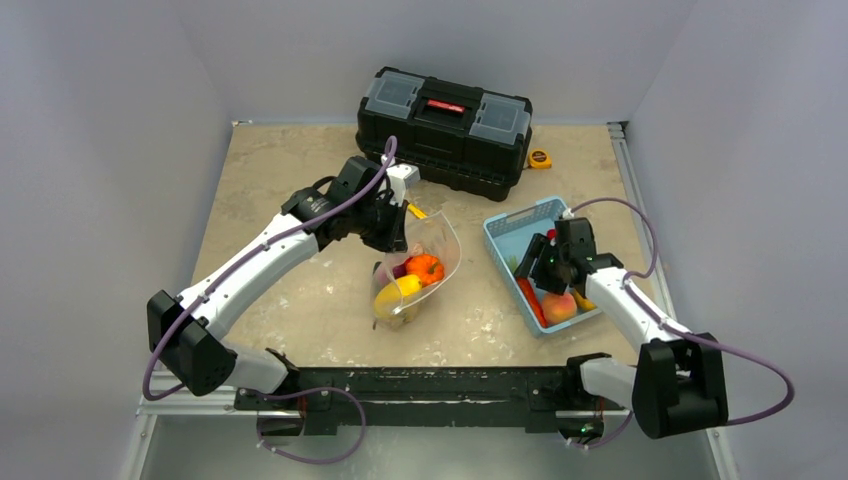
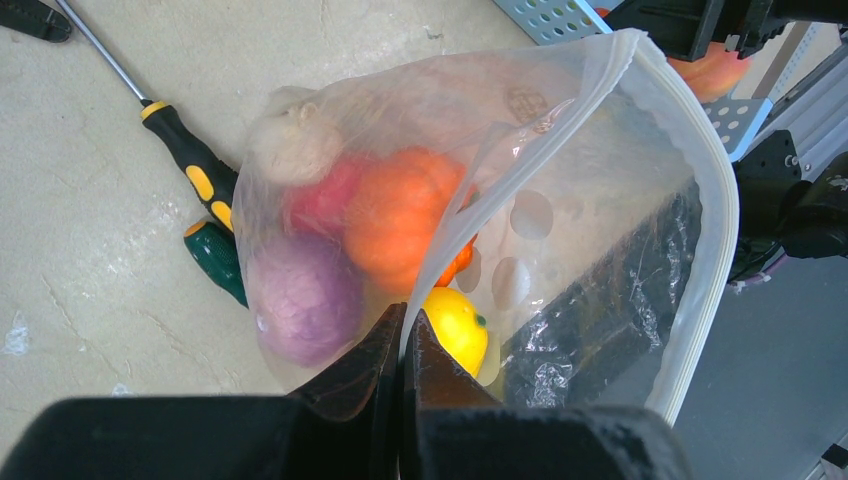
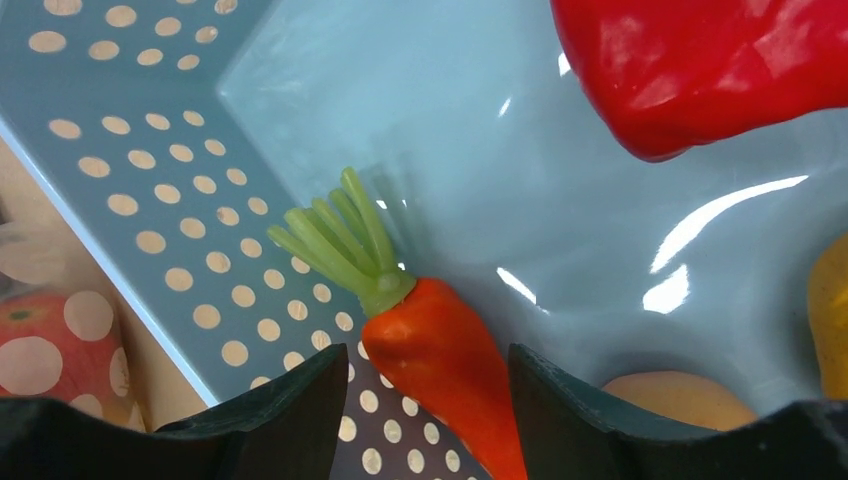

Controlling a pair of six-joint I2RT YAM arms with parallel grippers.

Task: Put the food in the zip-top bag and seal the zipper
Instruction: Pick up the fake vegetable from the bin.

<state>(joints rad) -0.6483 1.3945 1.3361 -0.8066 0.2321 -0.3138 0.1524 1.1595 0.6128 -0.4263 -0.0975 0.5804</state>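
**Above the blue basket: carrot pick pending, bag part-filled**

Left gripper (image 2: 403,325) is clenched on the rim of the zip-top bag (image 2: 600,260), holding it near the middle of the table with its mouth raised and agape. Inside lie an orange piece (image 2: 400,215), a purple piece (image 2: 305,295), a yellow piece (image 2: 455,332), a pink piece (image 2: 320,200) and a pale piece (image 2: 295,145). Right gripper (image 3: 425,362) hangs low in the light blue basket (image 3: 150,150), jaws apart, one on either side of the carrot (image 3: 455,385); no contact is evident. Also in the basket are a red piece (image 3: 700,70), a peach piece (image 3: 670,400) and a second yellow piece (image 3: 832,310) at the frame edge. The zipper (image 2: 715,230) is unpressed along the open mouth. Judged progress: about half the food is bagged, at least four pieces remain to transfer, and sealing is not begun
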